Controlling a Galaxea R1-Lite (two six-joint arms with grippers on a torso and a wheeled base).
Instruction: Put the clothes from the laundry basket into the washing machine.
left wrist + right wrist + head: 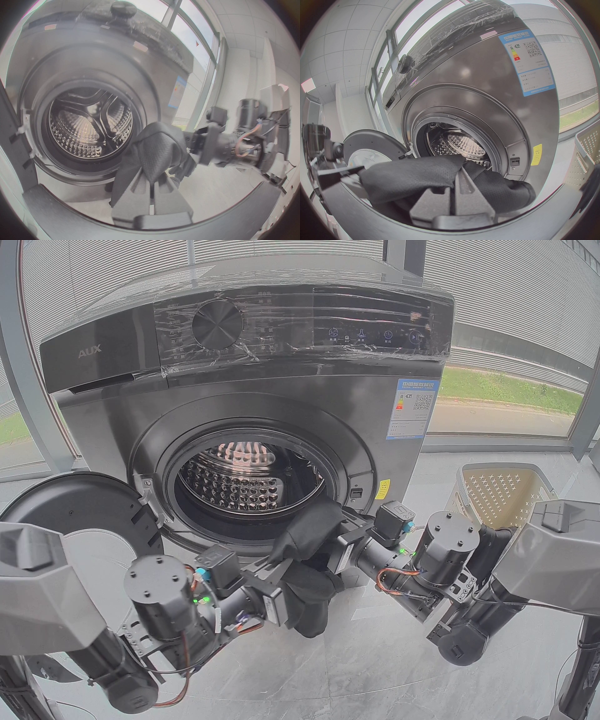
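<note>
Head view showed left gripper (pixel 289 590) and right gripper (pixel 335 541) both clamped on the black garment (pixel 309 524) by the drum mouth (pixel 250 487)'s lower edge; lifting it clear together looked wisest.

Washing machine (pixel 250 396) is being looked down on from in front by the head camera. Its drum (pixel 90 125) is being framed close and low by both wrist cameras from opposite sides, and is being shared by all three views.
</note>
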